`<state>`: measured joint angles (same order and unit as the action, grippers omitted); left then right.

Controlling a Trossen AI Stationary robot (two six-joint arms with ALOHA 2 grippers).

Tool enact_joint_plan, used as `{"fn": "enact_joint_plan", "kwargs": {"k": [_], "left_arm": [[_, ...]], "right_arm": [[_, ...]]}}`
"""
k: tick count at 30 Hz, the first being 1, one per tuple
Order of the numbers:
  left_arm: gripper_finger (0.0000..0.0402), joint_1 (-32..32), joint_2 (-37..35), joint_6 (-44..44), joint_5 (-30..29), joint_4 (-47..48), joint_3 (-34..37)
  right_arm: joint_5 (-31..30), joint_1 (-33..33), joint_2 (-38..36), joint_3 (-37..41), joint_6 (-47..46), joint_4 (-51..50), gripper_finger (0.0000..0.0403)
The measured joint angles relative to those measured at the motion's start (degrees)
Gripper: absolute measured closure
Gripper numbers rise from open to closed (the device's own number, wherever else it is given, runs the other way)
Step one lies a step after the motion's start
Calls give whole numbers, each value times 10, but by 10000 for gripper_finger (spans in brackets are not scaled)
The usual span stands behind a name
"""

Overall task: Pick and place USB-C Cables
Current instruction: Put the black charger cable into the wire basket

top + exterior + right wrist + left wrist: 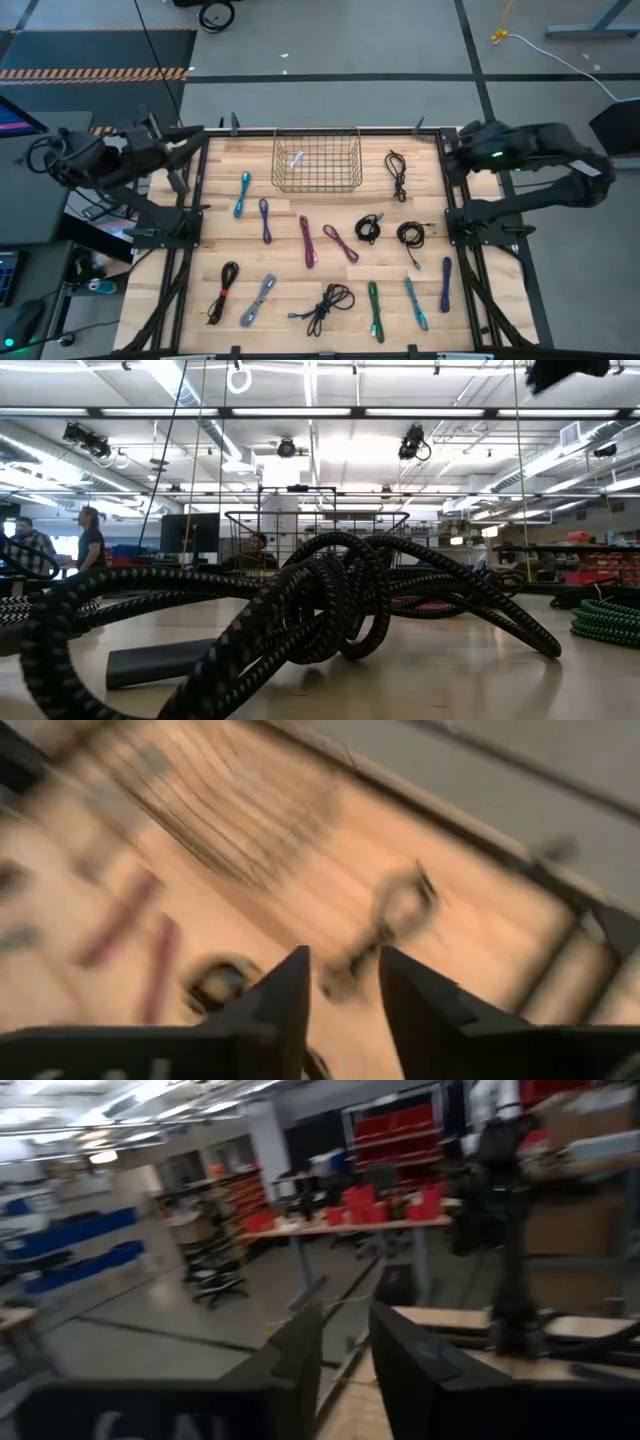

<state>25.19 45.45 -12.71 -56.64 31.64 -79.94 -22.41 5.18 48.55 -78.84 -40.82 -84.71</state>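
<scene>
Currently we find the cables [335, 243] spread on the tabletop [290, 300] — left end effector [345, 1370] and right end effector [343, 995] both slightly open, empty.

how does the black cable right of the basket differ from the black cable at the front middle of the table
The black cable beside the wire basket, at, is a slim, elongated loop lying lengthwise near the table's far edge. The black cable at the front middle is a wider, looser tangle with ends splaying out. The first has open wood around it; the second sits between a grey cable and a green cable. Both are black and lie untouched.
</scene>
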Motion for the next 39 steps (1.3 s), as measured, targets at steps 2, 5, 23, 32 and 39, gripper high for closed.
{"fn": "enact_joint_plan", "kwargs": {"k": [2, 5, 23, 32, 39], "left_arm": [[282, 0, 4, -5, -28, 2, 0], [258, 0, 10, -21, -64, 3, 0], [234, 0, 10, -29, -94, 3, 0], [234, 0, 11, -29, -94, 3, 0], [234, 0, 11, -29, -94, 3, 0]], "right_arm": [[9, 3, 31, 20, -28, -41, 244], [21, 6, 71, 64, -40, -46, 215], [91, 72, 209, 340, -64, 299, 181], [106, 126, 257, 384, -43, 393, 172], [117, 159, 307, 389, 4, 444, 172]]}}
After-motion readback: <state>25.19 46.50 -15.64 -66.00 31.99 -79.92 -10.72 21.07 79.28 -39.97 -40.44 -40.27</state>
